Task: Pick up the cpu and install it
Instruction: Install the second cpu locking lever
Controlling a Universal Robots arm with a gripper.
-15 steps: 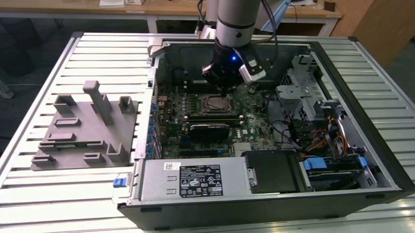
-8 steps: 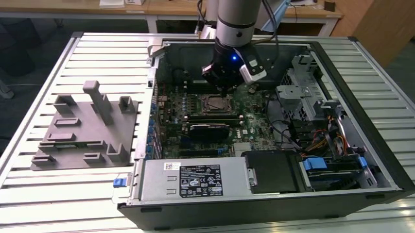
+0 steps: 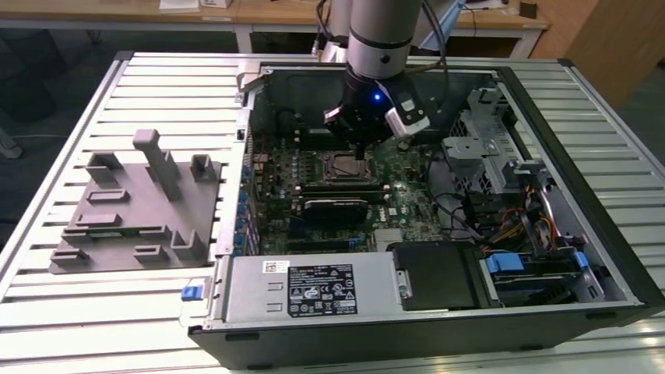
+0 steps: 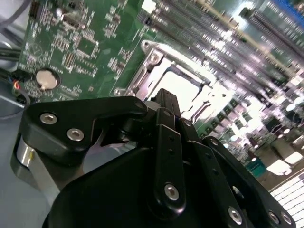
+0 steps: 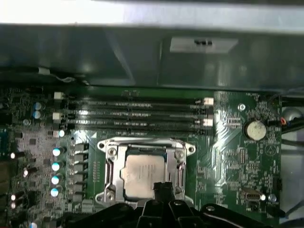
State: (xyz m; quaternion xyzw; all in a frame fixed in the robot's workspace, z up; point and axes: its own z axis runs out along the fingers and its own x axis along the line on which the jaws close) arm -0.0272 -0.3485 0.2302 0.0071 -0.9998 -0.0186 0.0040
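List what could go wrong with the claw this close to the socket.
1. The cpu lies in the socket frame with the claw right at its edge; any sideways drag might shift the chip.
2. The memory slots and capacitors crowd the socket, so a drifting arm could strike them.

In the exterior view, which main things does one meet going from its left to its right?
Grey fixture block on the slatted table → the tool above the socket frame in the open computer case → drive bay with blue tabs.
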